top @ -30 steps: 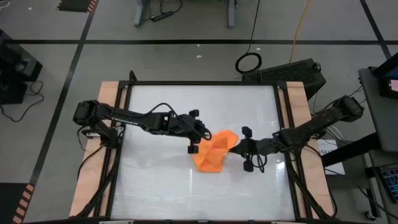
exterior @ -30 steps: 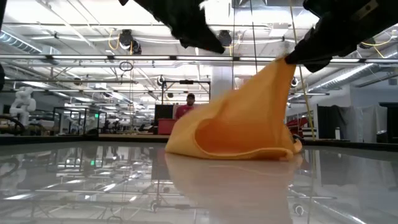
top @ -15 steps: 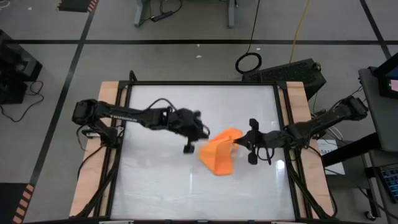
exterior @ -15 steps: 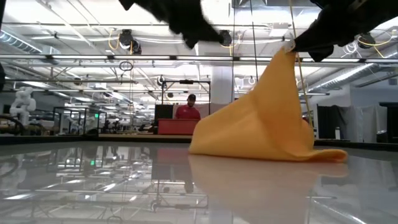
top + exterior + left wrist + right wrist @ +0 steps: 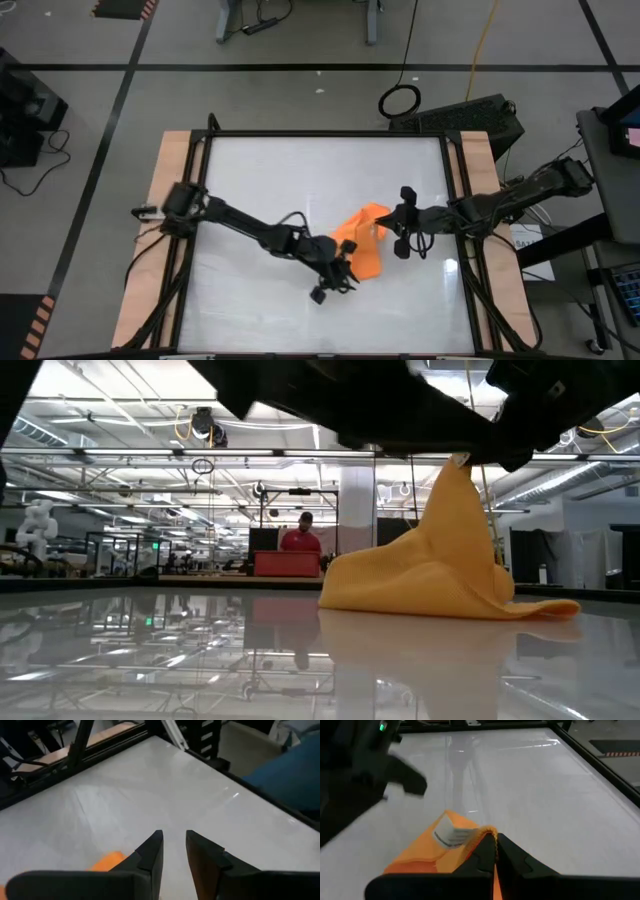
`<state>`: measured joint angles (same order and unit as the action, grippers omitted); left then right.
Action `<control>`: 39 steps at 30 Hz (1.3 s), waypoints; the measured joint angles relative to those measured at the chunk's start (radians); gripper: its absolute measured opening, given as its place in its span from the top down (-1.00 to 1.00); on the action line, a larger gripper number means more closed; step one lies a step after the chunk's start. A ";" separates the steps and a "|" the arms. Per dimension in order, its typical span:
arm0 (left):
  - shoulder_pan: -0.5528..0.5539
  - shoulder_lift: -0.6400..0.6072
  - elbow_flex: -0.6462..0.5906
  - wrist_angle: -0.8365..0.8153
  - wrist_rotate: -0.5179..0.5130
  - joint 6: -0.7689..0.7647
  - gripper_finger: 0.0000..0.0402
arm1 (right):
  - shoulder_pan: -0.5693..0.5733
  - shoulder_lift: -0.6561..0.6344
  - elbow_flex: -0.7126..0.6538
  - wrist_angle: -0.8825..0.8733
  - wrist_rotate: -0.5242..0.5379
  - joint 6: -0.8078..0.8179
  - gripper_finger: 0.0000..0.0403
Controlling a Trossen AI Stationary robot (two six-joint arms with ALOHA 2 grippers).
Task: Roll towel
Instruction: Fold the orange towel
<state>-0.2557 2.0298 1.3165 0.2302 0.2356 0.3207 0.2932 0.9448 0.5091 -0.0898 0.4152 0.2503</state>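
The orange towel (image 5: 358,240) lies near the table's middle. One corner is lifted into a peak (image 5: 458,465) and the rest is heaped on the white tabletop (image 5: 440,595). My right gripper (image 5: 386,228) is shut on that lifted corner, coming in from the towel's right side. My left gripper (image 5: 345,277) hovers above the towel's near-left edge; its fingers (image 5: 174,839) stand slightly open with nothing between them. A bit of the towel (image 5: 107,861) shows beside its left finger. My right gripper pinches the towel's raised corner (image 5: 482,834) between its two fingers, next to a white label (image 5: 451,834). The fingers come from the table's right, slanting slightly down. The towel hangs from them like a tent, and its lower folds rest on the table (image 5: 520,605).
The white tabletop (image 5: 260,180) has a dark frame and wooden strips at its left and right edges (image 5: 165,160). Open tabletop lies on the far side and the near side of the towel. A person (image 5: 303,535) shows far off in the room behind.
My left gripper has swung from the towel's far-left side toward the table's near edge and now hangs over the towel's near-left edge. My right gripper has drawn the held corner a little toward the table's far side. The towel's body has slid after it, with the peak staying lifted.
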 joint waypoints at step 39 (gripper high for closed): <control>0.051 0.299 0.333 -0.366 -0.229 -0.070 0.98 | 0.028 0.025 0.000 -0.092 -0.032 0.102 1.00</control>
<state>-0.2045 2.3291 1.6499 -0.1358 0.0066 0.2510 0.3215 0.9699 0.5091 -0.1815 0.3828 0.3519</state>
